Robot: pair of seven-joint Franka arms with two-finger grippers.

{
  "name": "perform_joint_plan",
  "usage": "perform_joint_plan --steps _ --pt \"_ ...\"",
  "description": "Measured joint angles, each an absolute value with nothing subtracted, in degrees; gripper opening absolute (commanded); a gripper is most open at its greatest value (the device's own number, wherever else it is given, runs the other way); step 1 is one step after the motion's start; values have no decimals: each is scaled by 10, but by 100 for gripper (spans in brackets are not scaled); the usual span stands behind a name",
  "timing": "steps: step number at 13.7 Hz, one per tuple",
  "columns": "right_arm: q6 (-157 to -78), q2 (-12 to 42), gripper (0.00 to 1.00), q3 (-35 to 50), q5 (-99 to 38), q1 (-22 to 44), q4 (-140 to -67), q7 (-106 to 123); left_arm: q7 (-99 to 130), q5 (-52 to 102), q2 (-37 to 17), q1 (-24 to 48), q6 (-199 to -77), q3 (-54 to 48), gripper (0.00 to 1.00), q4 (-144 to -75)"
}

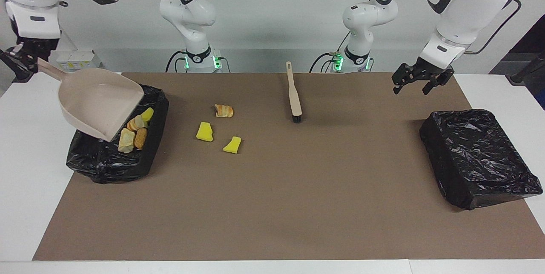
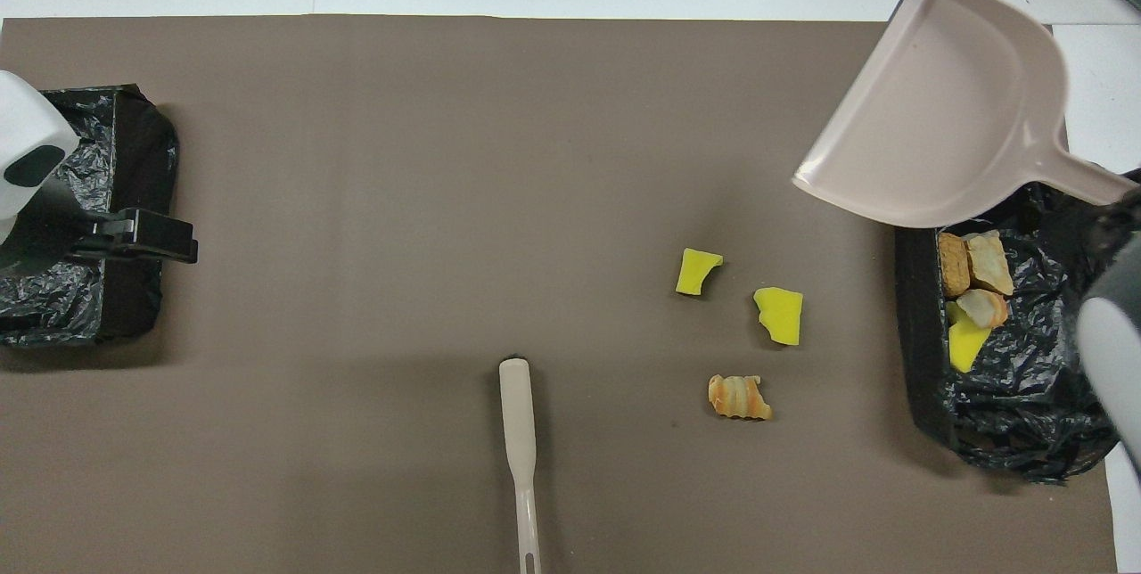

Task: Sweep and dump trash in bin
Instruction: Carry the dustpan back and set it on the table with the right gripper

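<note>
My right gripper (image 1: 32,59) is shut on the handle of the beige dustpan (image 1: 100,101), which hangs empty and tilted over the black-lined bin (image 1: 106,167) at the right arm's end. Several trash scraps (image 1: 134,131) lie inside that bin (image 2: 1025,405). On the mat lie two yellow sponge chunks (image 1: 205,132) (image 1: 232,145) and a bread-like lump (image 1: 224,111), seen from overhead as two chunks (image 2: 698,271) (image 2: 779,315) and a lump (image 2: 739,397). My left gripper (image 1: 419,84) hangs open and empty over the mat beside the second bin.
The beige brush (image 1: 293,91) lies on the mat near the robots, bristles pointing away from them. A second black-lined bin (image 1: 479,157) sits at the left arm's end. A brown mat (image 1: 298,206) covers most of the white table.
</note>
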State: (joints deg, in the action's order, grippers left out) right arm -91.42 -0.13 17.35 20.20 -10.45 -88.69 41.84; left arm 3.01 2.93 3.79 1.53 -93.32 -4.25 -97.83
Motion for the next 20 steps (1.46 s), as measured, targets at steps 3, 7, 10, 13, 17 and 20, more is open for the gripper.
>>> perform_joint_plan --steps 3,7,10,13,17,20 --pt "-907 36 0 179 151 -21 -889 175 30 19 38 36 -917 -35 100 -962" --pt "-923 115 0 179 68 79 -880 -103 30 18 17 42 -907 -24 100 -929" --pt "-977 194 0 179 40 155 -850 -240 30 16 11 48 -909 -14 100 -923" --pt "-1059 259 0 178 30 209 -839 -343 30 15 10 64 -920 6 100 -922" --pt "-1129 317 0 177 29 238 -832 -394 22 14 6 64 -928 10 100 -923" --pt "-1137 327 0 174 26 236 -826 -394 17 13 1 64 -938 11 100 -923"
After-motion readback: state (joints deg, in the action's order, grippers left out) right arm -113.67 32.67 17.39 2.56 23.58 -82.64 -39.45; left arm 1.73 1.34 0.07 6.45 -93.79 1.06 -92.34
